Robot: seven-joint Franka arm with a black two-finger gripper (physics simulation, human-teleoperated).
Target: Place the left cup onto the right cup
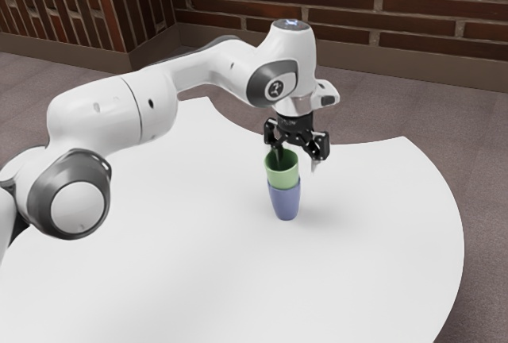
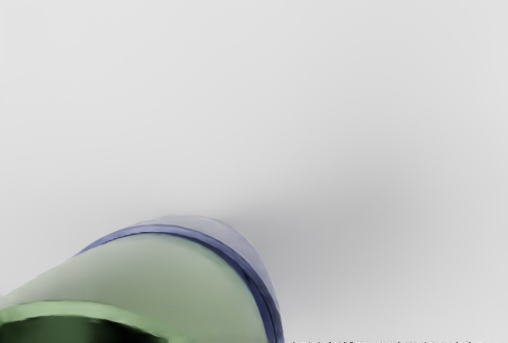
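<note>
The Franka arm's grey-capped joint looms in the foreground at the exterior view's lower left, and the white links reach across a pale round worktop toward a brick wall. At the end of the arm the black jaws hang spread wide astride the right wall of a green cup, gripping nothing. The finger on the exterior view's left reaches down inside the cup's mouth; the other is clear of the cup on the right. The green cup sits upright, nested in the mouth of a blue cup near the worktop's middle, and the two share one vertical axis. The stack lies off to the left of the jaws' centre, so the placing looks done. A withdrawal likely calls for a plain rise along that axis, or the near finger may catch the rim.
</note>
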